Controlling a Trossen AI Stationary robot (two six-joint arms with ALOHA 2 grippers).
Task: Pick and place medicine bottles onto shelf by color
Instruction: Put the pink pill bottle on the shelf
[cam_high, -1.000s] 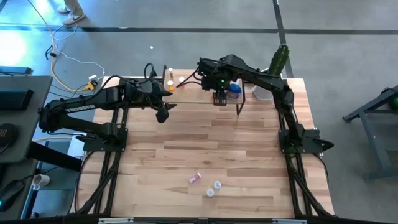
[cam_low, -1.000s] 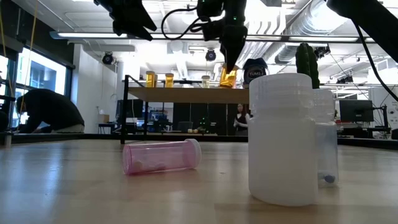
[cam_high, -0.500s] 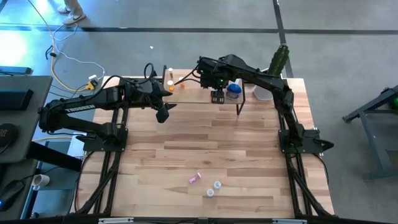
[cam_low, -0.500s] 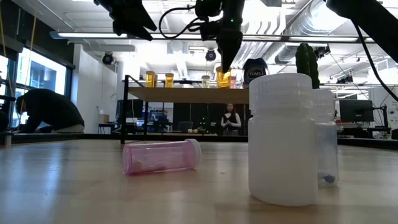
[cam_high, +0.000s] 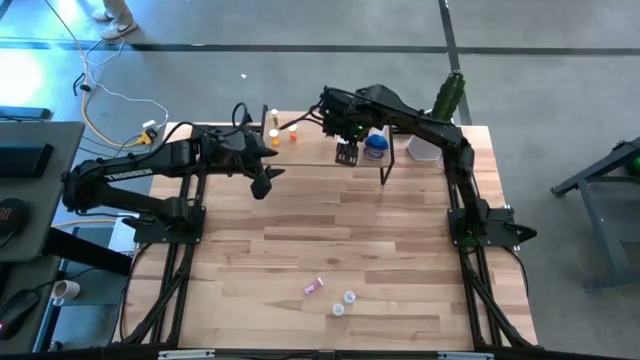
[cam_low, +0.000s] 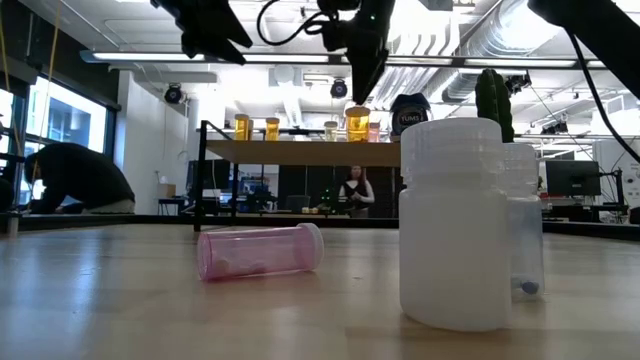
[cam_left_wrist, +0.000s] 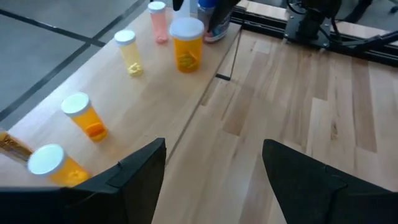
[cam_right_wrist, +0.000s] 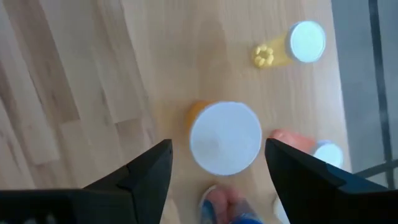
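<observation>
The shelf (cam_high: 318, 150) stands at the table's far edge and bears several bottles. A large orange bottle with a white cap (cam_low: 357, 123) stands upright on it, next to a pink bottle (cam_low: 374, 128) and the blue jar (cam_high: 375, 147). My right gripper (cam_low: 365, 72) hangs open just above the orange bottle, whose cap (cam_right_wrist: 225, 137) shows between its fingers. My left gripper (cam_high: 262, 185) is open and empty, above the table just in front of the shelf's left end. A pink bottle (cam_high: 313, 287) lies on its side near the front edge, and two white bottles (cam_high: 344, 303) stand beside it.
A yellowish bottle (cam_left_wrist: 129, 53) and two small orange bottles (cam_left_wrist: 84, 115) stand on the shelf's left part. A white pot (cam_high: 422, 150) with a green cactus (cam_high: 447, 95) stands at the far right. The middle of the table (cam_high: 330, 225) is bare wood.
My right gripper has set the large orange bottle down on the shelf, let go of it and risen straight up. The bottle, held tilted a second ago, now stands upright on the board.
</observation>
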